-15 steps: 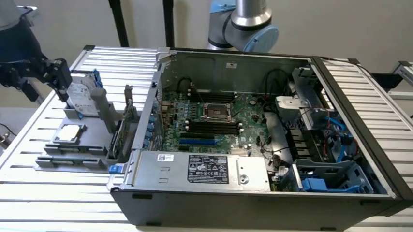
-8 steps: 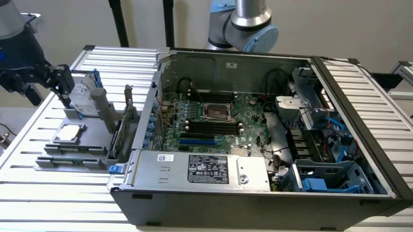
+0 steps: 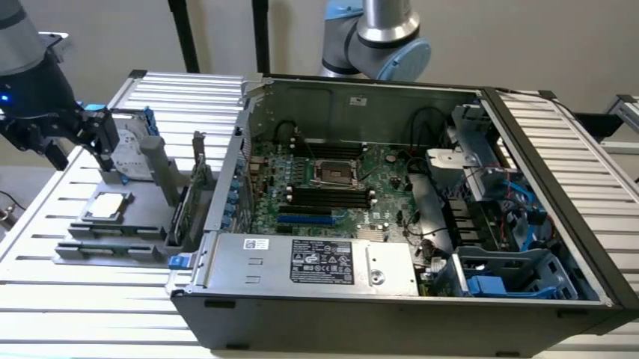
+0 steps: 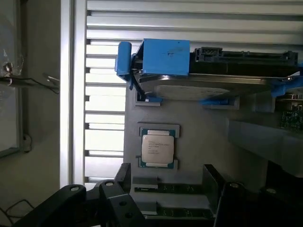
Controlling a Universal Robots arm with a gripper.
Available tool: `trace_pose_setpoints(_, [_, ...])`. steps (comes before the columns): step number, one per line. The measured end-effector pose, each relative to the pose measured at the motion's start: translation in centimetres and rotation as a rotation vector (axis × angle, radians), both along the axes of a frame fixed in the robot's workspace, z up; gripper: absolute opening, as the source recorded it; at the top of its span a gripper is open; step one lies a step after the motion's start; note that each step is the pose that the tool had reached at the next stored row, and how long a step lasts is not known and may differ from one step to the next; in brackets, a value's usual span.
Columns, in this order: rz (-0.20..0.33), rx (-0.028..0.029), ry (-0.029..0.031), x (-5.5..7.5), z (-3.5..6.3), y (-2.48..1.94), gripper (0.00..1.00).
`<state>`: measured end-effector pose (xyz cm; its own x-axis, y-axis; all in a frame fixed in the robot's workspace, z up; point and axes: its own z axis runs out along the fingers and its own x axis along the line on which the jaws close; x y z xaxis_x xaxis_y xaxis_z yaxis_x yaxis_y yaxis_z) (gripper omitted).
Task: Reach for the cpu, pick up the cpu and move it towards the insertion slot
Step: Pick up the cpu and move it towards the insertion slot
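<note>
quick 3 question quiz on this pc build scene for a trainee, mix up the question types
1. True or false: the small square silvery cpu sits in the square metal-framed insertion slot on the green motherboard.
2. Where does the cpu lie? A) on the grey tray outside the dark open computer case; B) on the floor of that case; C) between the gripper's fingers.
3. Fill in: in the wrist view the black gripper above the cpu has its fingers ____, with nothing held.

Key: 1 false; 2 A; 3 open.
</note>
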<state>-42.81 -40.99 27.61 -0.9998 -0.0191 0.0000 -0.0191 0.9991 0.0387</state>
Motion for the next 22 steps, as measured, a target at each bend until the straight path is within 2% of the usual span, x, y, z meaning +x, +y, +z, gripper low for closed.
trace_pose_setpoints(22, [-0.012,0.0001,-0.0001,-0.5,-4.01,-0.01,0.71])
